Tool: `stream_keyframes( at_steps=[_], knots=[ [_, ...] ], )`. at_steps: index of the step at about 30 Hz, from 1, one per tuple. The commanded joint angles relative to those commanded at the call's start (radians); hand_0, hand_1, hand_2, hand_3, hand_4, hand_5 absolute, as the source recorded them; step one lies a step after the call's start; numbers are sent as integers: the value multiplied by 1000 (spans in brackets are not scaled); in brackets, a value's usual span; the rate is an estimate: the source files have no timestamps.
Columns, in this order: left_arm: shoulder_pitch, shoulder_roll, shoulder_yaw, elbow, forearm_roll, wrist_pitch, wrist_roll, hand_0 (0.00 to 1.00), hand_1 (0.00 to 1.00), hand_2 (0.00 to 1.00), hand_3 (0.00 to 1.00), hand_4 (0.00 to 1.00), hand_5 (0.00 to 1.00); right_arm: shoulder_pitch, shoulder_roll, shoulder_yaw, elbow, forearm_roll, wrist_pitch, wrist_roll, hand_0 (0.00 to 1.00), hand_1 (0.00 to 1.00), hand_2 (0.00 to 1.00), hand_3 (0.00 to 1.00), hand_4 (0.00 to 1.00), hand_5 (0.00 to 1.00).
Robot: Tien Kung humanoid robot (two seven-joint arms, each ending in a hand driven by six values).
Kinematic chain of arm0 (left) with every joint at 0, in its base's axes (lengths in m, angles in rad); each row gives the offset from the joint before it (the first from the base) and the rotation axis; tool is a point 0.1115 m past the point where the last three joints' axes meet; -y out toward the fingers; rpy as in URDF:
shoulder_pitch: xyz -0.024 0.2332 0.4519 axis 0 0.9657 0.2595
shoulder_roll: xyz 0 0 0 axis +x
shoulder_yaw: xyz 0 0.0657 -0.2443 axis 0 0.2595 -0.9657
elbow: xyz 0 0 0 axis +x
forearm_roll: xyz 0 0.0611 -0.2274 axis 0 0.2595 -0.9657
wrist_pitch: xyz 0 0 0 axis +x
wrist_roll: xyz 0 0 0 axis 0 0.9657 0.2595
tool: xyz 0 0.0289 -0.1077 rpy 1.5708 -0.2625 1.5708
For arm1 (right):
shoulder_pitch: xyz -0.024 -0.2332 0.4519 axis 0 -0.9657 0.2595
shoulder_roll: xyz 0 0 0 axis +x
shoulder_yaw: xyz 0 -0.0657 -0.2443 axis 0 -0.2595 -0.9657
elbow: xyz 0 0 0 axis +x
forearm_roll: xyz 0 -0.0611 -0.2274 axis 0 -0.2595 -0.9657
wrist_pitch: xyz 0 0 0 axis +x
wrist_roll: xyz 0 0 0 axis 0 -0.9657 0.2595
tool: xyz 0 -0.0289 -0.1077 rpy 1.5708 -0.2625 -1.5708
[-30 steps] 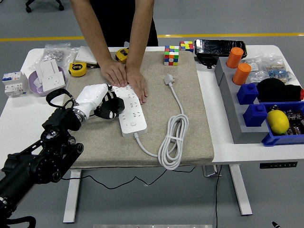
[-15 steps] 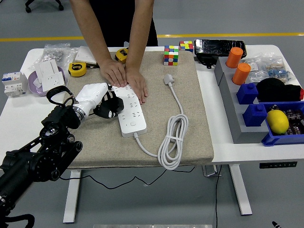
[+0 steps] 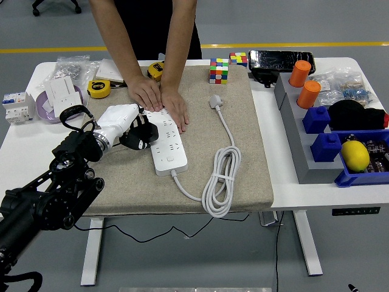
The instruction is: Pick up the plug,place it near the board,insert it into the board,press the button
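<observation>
The white power strip [image 3: 166, 143] lies on the beige mat [image 3: 243, 164], its cable coiled to the right [image 3: 222, 181]. The white plug [image 3: 217, 101] lies loose on the mat at the cable's far end, to the right of the strip. A person's two hands [image 3: 161, 99] press flat on the strip's far end. My left hand [image 3: 135, 134], white with black fingers, rests on the mat against the strip's left edge, fingers curled and holding nothing. It is well left of the plug.
Tape measures [image 3: 98, 89], a wall socket [image 3: 64, 97] and bags lie at the back left. Rubik's cubes [image 3: 219, 70] stand at the mat's back edge. At the right are orange cylinders [image 3: 309, 95], blue bins [image 3: 358, 176] and a lemon [image 3: 355, 156].
My left forearm has drifted slightly left and back. The hand stays by the strip's left edge. The person's hands, the plug and the cable have not moved.
</observation>
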Motion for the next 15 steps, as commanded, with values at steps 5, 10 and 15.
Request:
stream_keyframes(
  at_steps=[5, 10, 15],
  knots=[
    [0, 2, 5, 5, 3, -5, 0, 578, 439, 316, 377, 550, 2, 0, -2, 1, 0, -1, 0, 0, 839, 779, 766, 788, 998, 980],
    [3, 3, 11, 10, 4, -6, 0, 583, 441, 322, 382, 514, 2, -2, -2, 2, 0, -3, 0, -1, 839, 779, 766, 788, 998, 980],
    [4, 3, 11, 16, 7, -4, -1, 588, 443, 325, 385, 511, 2, -2, -1, 1, 0, -1, 0, 1, 839, 779, 766, 788, 998, 980]
  ],
)
